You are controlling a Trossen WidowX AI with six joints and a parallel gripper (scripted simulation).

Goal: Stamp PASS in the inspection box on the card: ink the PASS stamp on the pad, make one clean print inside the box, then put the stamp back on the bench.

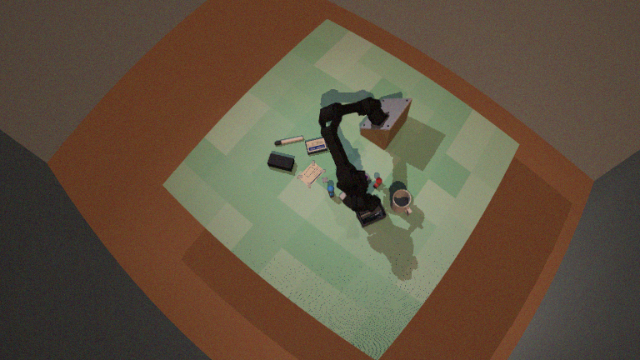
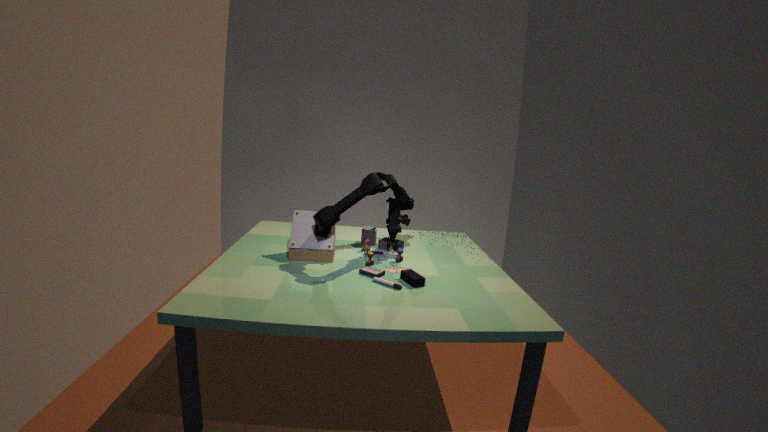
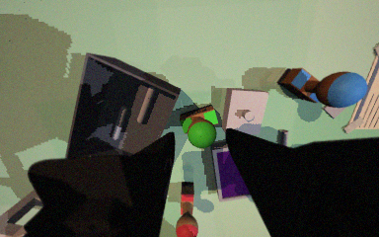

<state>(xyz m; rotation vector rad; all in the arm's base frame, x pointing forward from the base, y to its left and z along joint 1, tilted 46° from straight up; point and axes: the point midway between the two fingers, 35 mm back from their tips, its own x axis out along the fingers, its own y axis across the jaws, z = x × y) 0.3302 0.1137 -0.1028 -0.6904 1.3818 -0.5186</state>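
My gripper (image 3: 199, 135) (image 2: 393, 240) is open and points down, its fingertips on either side of the green-knobbed stamp (image 3: 201, 135) in the wrist view, with nothing held. Blue-knobbed (image 3: 347, 89) (image 1: 331, 189) and red-knobbed (image 3: 187, 227) (image 1: 377, 181) stamps stand nearby. A yellow-knobbed stamp (image 2: 370, 256) shows in the exterior view. No stamp's wording is readable. The purple ink pad (image 3: 232, 173) lies beside the green stamp, partly behind a finger. The card (image 1: 311, 174) (image 3: 367, 101) lies further off; its box cannot be made out clearly. The arm hides the green stamp in the top view.
A dark open tray (image 3: 133, 71) holding small parts stands close beside the green stamp. A pale block (image 3: 252, 104) with a peg is on its other side. Also there are a mug (image 1: 409, 206), a black block (image 1: 280, 162), a marker (image 1: 289, 140) and a labelled flat box (image 1: 316, 146).
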